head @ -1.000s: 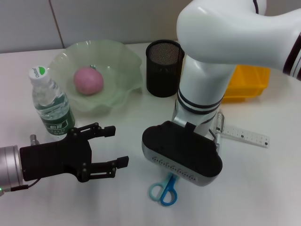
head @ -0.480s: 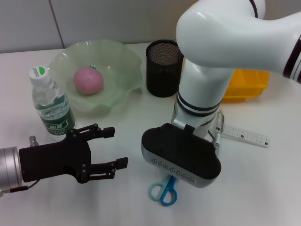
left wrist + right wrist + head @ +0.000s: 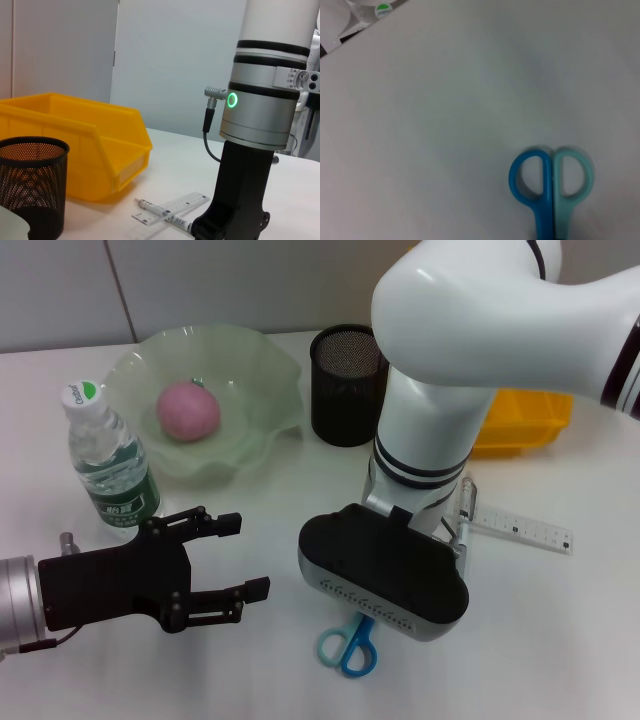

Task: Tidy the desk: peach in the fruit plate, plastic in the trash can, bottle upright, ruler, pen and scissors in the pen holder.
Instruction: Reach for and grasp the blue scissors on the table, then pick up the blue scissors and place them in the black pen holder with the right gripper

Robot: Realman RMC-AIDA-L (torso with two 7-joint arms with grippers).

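The pink peach (image 3: 188,410) lies in the green fruit plate (image 3: 255,365). A water bottle (image 3: 108,462) with a white cap stands upright at the left. The black mesh pen holder (image 3: 349,385) stands behind my right arm. Blue scissors (image 3: 350,645) lie on the table, their blades hidden under my right wrist; the right wrist view shows the scissors' handles (image 3: 551,180). A clear ruler (image 3: 520,530) and a pen (image 3: 162,216) lie right of that arm. My left gripper (image 3: 250,555) is open near the bottle, holding nothing. The right gripper's fingers are hidden.
A yellow bin (image 3: 530,415) sits at the back right beside the pen holder (image 3: 32,187). The white table (image 3: 560,640) extends in front and to the right of the scissors.
My left gripper has held its place. The right arm has stayed in place over the scissors.
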